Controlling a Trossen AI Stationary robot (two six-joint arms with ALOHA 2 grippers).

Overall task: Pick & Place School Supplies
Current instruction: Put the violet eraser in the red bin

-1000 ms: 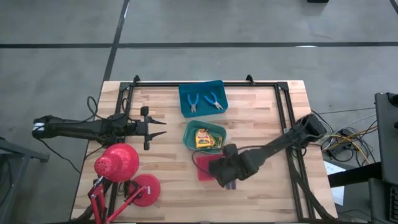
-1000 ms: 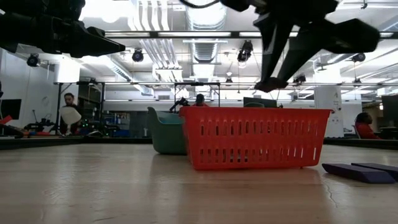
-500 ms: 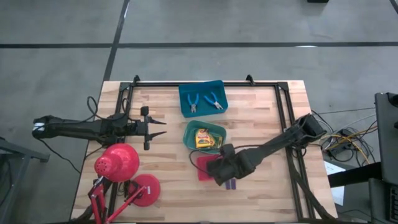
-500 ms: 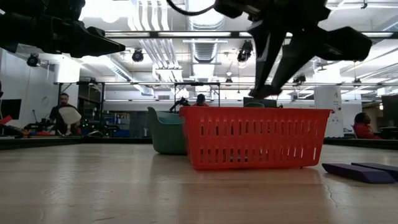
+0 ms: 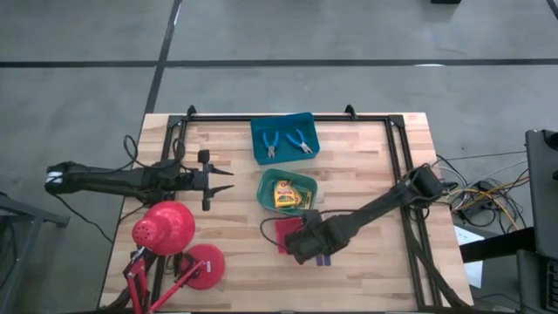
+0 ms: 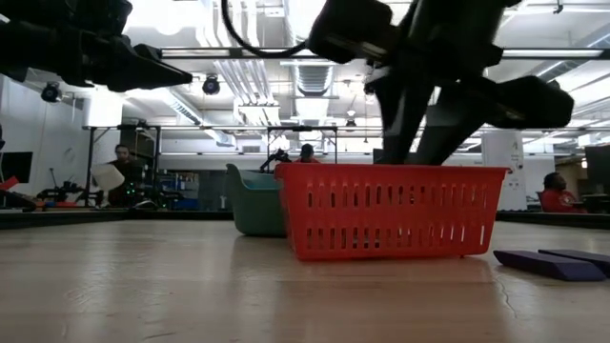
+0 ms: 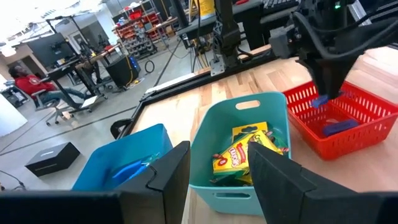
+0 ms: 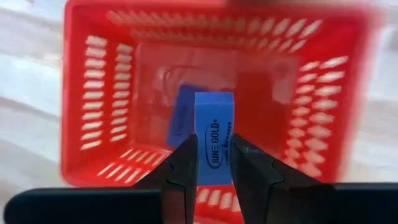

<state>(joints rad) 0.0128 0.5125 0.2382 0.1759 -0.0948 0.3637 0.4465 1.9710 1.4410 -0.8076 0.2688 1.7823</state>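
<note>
My right gripper [image 5: 301,242] hangs over the red tray [image 5: 282,235], shut on a small dark blue block [image 8: 213,143]. Its fingers reach down to the tray's rim [image 6: 391,170] in the low view. A second blue block [image 8: 180,118] lies flat on the tray floor. Two more blocks [image 5: 323,259] lie on the table beside the tray. The yellow-and-green boxes [image 5: 288,195] sit in the green tray [image 5: 272,183]. Two blue-handled tools [image 5: 285,142] lie in the blue tray [image 5: 258,148]. My left gripper [image 5: 228,179] waits open, left of the green tray. My right gripper pinches the blue block between its two fingers [image 8: 183,165] by its long side faces, near one end [image 8: 213,171]. The fingers come from above, pointing down. The block is lifted clear above the floor of the red tray [image 8: 93,93], its printed face toward the wrist camera.
A red desk lamp [image 5: 166,228] with its round base [image 5: 202,266] stands at the table's near left corner. A black frame [image 5: 401,166] runs along the table's far and right sides. Bare wood [image 5: 366,174] lies right of the trays.
My right gripper has moved toward the table's left edge and down, carrying the blue block from above the tray's right side to over its inside. In the low view its fingers have dropped to the red tray's rim. The left arm has kept still.
</note>
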